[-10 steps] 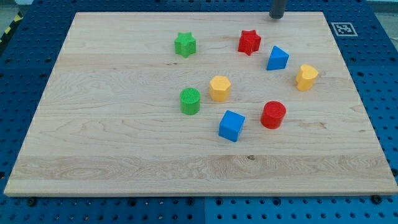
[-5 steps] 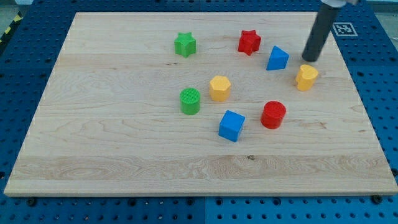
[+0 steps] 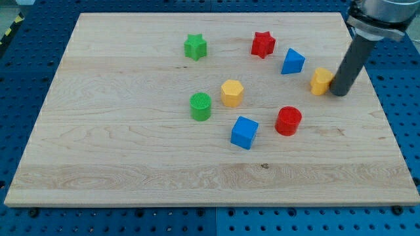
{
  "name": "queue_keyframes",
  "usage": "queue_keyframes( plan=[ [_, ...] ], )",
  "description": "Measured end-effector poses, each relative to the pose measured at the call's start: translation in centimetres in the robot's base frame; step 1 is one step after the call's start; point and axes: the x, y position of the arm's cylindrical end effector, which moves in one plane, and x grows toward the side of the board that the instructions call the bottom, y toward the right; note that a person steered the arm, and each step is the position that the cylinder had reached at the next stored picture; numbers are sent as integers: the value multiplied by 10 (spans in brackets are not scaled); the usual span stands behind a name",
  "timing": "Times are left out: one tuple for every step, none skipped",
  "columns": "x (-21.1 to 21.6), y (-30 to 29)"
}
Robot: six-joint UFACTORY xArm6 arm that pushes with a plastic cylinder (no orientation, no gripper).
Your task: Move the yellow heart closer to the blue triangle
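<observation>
The yellow heart (image 3: pixel 320 81) lies near the board's right side. The blue triangle (image 3: pixel 293 61) lies up and to the left of it, a short gap apart. My tip (image 3: pixel 339 92) stands right against the heart's right side and hides part of it. The dark rod rises from there to the view's top right.
A red star (image 3: pixel 263 44) lies left of the blue triangle. A red cylinder (image 3: pixel 288 121), a blue cube (image 3: pixel 244 132), a yellow hexagon (image 3: pixel 231 92), a green cylinder (image 3: pixel 201 106) and a green star (image 3: pixel 195 46) lie on the wooden board (image 3: pixel 118 151).
My tip came from the board's top edge down past the heart's upper side to its right side. The heart has barely shifted, if at all.
</observation>
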Motion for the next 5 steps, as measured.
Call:
queue_keyframes(
  plan=[
    [0, -34],
    [0, -54],
    [0, -53],
    [0, -53],
    [0, -55]
  ],
)
